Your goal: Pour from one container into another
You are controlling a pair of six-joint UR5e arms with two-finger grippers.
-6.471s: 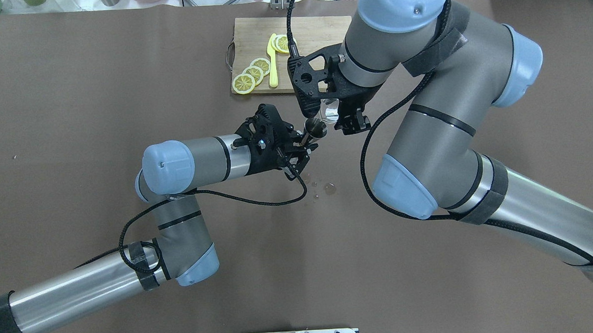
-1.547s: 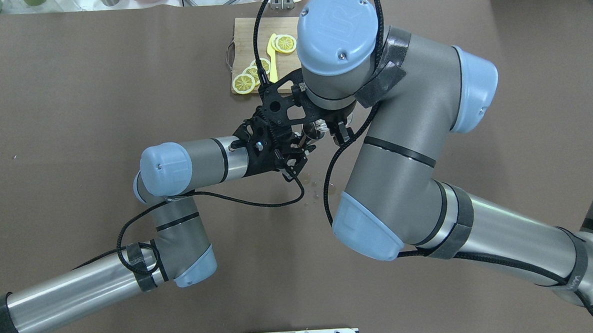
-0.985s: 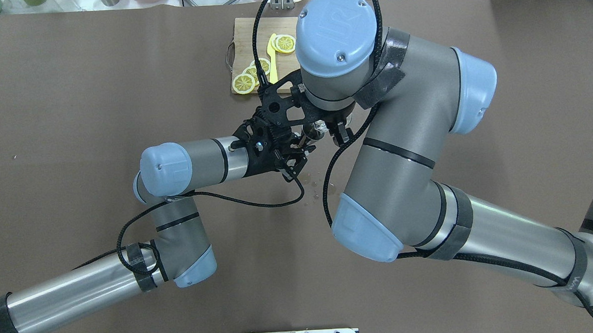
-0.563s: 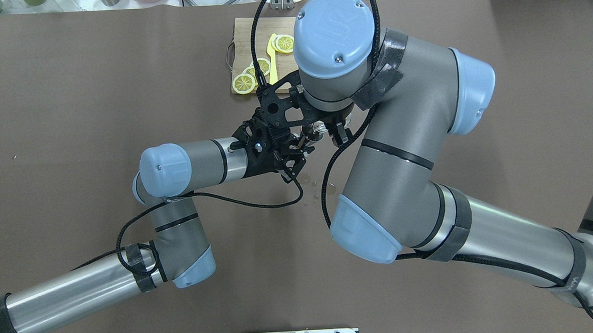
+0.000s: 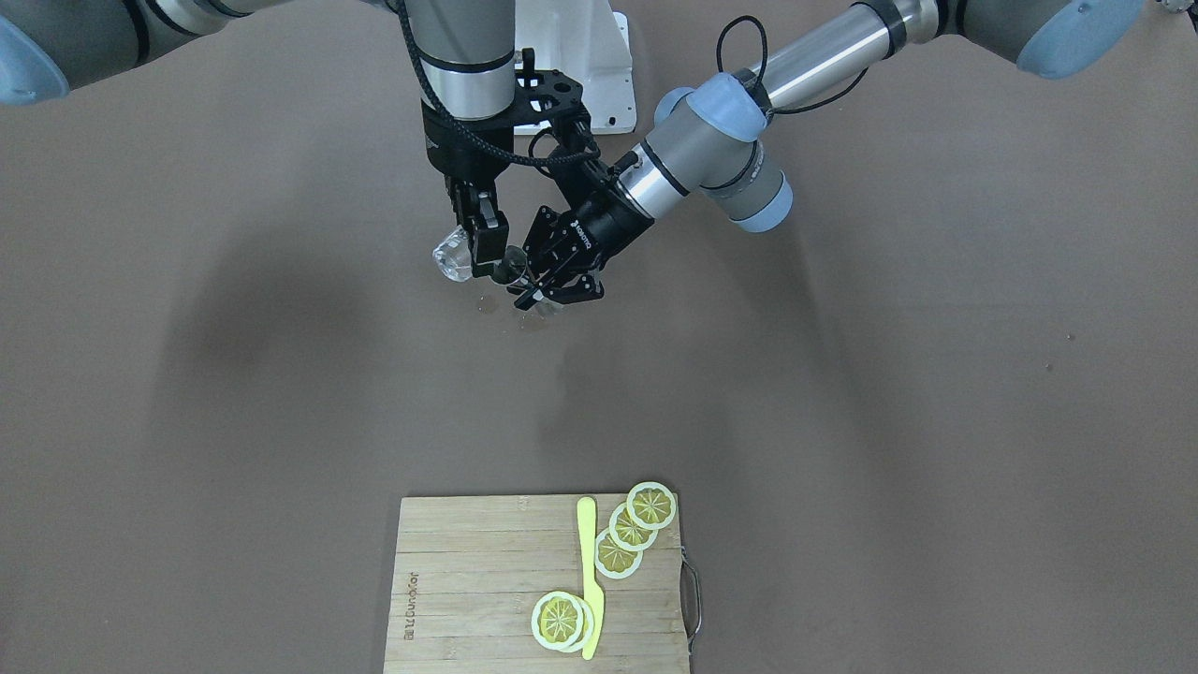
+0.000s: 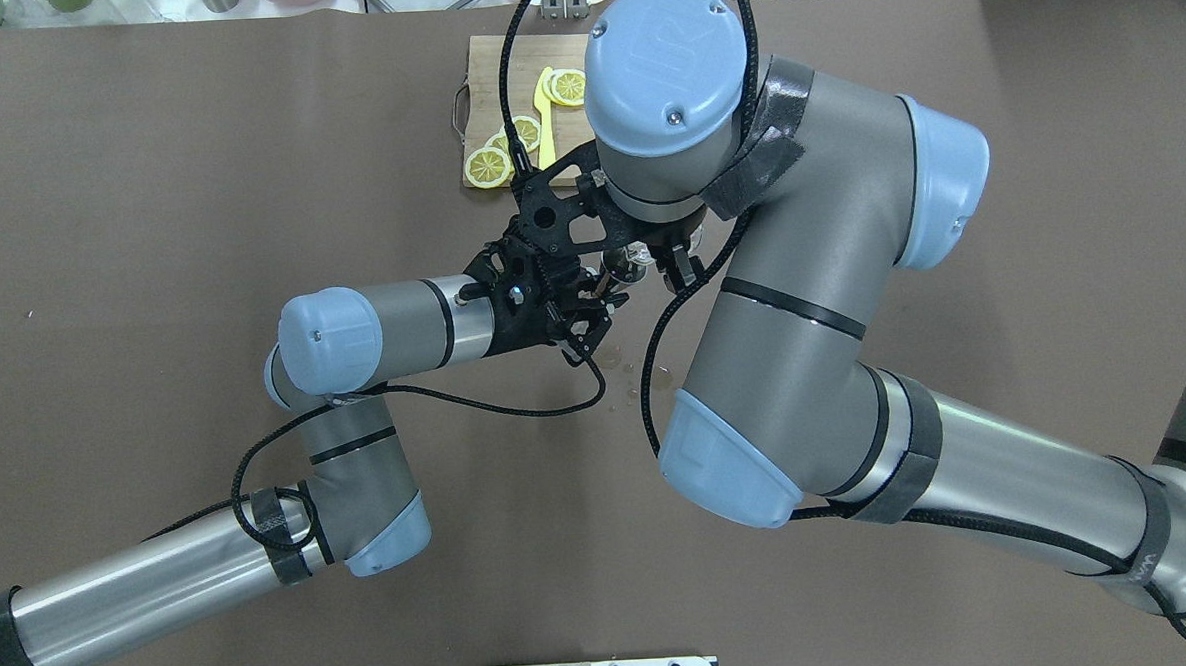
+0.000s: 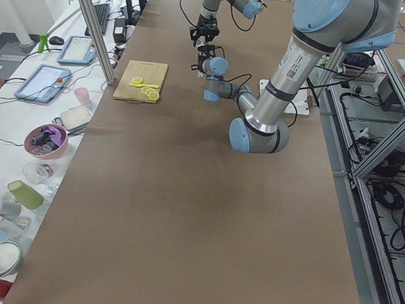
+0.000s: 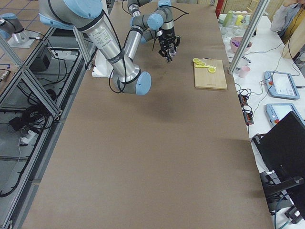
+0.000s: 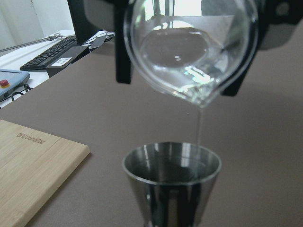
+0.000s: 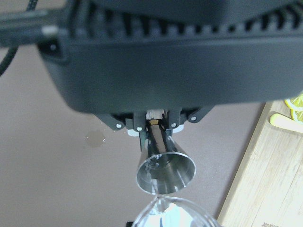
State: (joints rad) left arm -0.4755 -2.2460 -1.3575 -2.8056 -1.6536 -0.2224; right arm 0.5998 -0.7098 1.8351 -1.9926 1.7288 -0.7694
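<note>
A clear glass pitcher [image 9: 189,52] hangs tilted, spout down, with my right gripper [image 5: 474,251] shut on it. A thin stream of water [image 9: 199,125] falls from the spout into a steel jigger [image 9: 173,175] just below. My left gripper [image 5: 541,285] is shut on the jigger's stem and holds it upright above the table. The right wrist view looks down into the jigger [image 10: 165,172], with the pitcher's rim [image 10: 173,213] at the bottom edge. Overhead, the right wrist covers most of the pitcher; the jigger [image 6: 615,272] peeks out beside it.
Water drops [image 6: 655,375] lie on the brown table under the grippers. A bamboo cutting board [image 5: 468,580] with lemon slices [image 5: 629,529] and a yellow knife [image 5: 588,571] sits on the far side. Both arms crowd the table's middle.
Since 6.5 s ago the right arm has swung over the jigger and tipped the pitcher. Over the last second both arms only drift slightly.
</note>
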